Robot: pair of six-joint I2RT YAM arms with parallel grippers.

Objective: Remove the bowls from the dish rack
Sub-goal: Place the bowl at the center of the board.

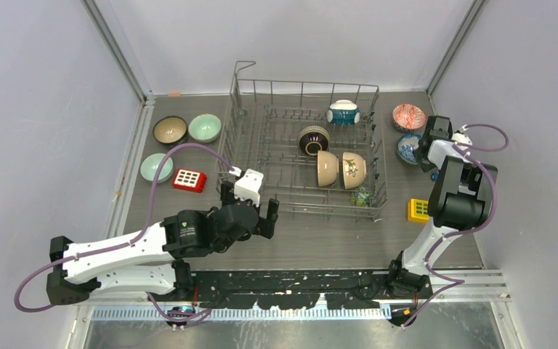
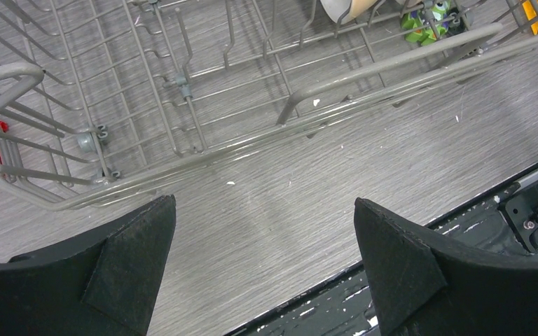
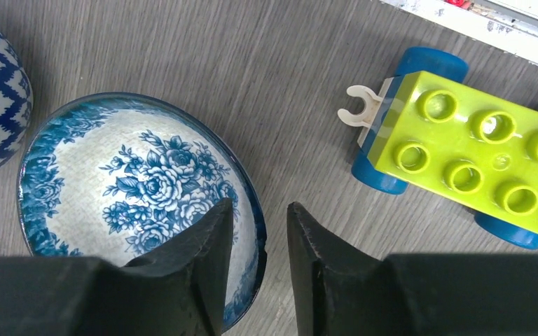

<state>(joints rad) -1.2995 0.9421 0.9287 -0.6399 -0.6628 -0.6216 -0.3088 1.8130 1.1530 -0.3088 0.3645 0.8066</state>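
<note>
Blue floral bowl (image 3: 140, 189) upright near the table's (image 3: 252, 56) far right edge, outside the dish rack (image 2: 392, 64). The right gripper (image 3: 259, 206) straddles its rim, jaws slightly parted, unclamped. Left gripper (image 2: 264, 201) gapes wide by the rack's near-left corner.

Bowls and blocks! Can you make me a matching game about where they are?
Things:
1. teal-and-white bowl
2. blue flowered bowl
3. red block

Places:
A. left of the dish rack
B. inside the dish rack
C. rim inside the right gripper

Pairs: 1-B, 2-C, 3-A
</note>
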